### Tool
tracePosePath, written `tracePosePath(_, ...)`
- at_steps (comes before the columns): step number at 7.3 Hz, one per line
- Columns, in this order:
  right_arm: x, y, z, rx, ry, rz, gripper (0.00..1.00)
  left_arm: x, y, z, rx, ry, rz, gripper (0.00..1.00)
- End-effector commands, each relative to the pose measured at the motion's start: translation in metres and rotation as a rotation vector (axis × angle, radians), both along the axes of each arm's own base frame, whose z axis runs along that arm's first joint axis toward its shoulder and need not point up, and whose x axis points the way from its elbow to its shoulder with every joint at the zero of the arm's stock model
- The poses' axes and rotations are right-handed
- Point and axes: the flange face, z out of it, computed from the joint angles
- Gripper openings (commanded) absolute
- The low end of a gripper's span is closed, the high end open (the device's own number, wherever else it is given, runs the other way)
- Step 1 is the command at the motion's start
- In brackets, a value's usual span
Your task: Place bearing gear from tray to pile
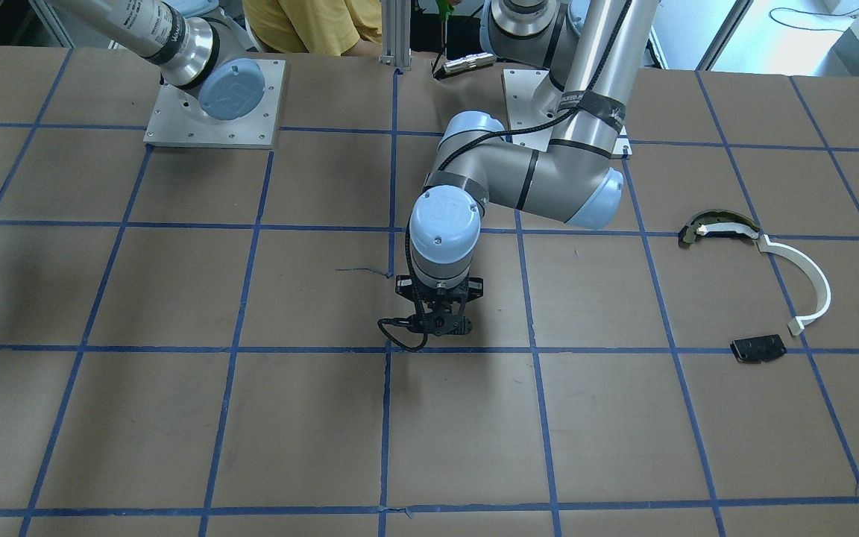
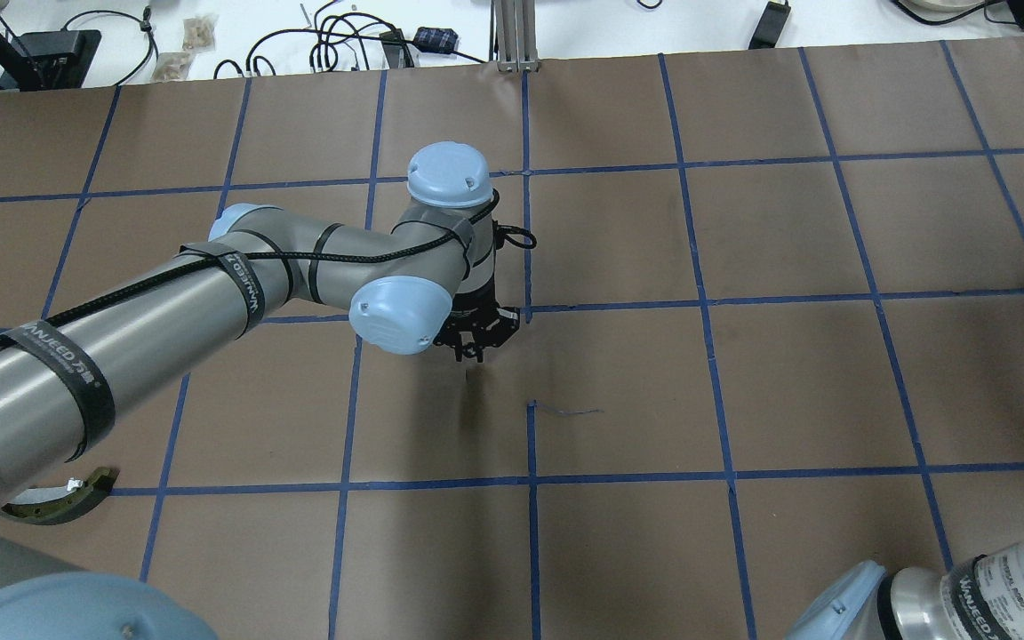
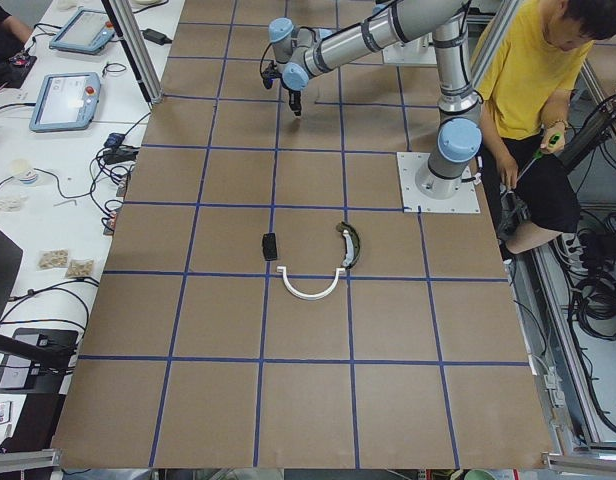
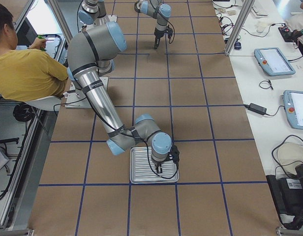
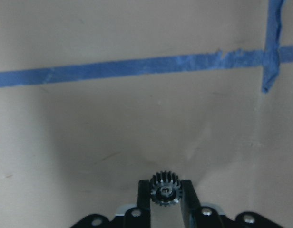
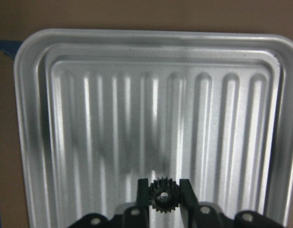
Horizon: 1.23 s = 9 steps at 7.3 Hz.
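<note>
1. Left wrist-mounted view: a small black gear [image 5: 166, 190] is clamped between the jaws of the left gripper [image 5: 165, 184], over the bare brown surface [image 5: 137, 123].
2. A second gear [image 6: 161, 195] is gripped by the jaws of the right gripper [image 6: 161, 186], over the ribbed tray [image 6: 32, 142].
3. The pile [image 1: 825, 291] lies well apart from both gears and is largely hidden behind the left arm [image 2: 121, 338] in the overhead view.
4. Contact between either gear and what lies beneath cannot be told.

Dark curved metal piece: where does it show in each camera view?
Front-facing: dark curved piece, right side, beside the white strip's end.
Overhead: piece bottom left, partly under the left arm.
Exterior left: piece centre, beside the strip.
Exterior right: not in it.
Wrist views: not in either.
Shared landmark: the left gripper, mid-table.
</note>
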Motion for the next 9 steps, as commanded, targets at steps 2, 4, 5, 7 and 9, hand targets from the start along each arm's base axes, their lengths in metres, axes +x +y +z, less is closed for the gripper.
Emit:
tracePosePath(2,0.156,-0.059,0.088,0.037,-0.031,-0.073,0.00,0.120,-0.061,0.045,-0.062,-0.060,0.079,0.00)
tracePosePath(4,0.285,-0.076,0.077,0.073,-0.049,-0.055,0.00,0.256,-0.079,0.066,-0.052,-0.035,0.020,0.00)
tracePosePath(5,0.356,-0.071,0.088,0.067,-0.029,-0.111,0.00,0.312,-0.070,0.066,-0.009,-0.017,0.028,0.00)
tracePosePath(7,0.513,-0.061,0.086,0.062,-0.002,-0.219,0.00,0.439,-0.042,0.063,0.025,0.024,0.058,0.00)
tracePosePath(9,0.695,-0.022,0.073,0.037,0.010,-0.330,0.00,0.555,0.008,0.052,0.047,0.068,0.187,0.00)
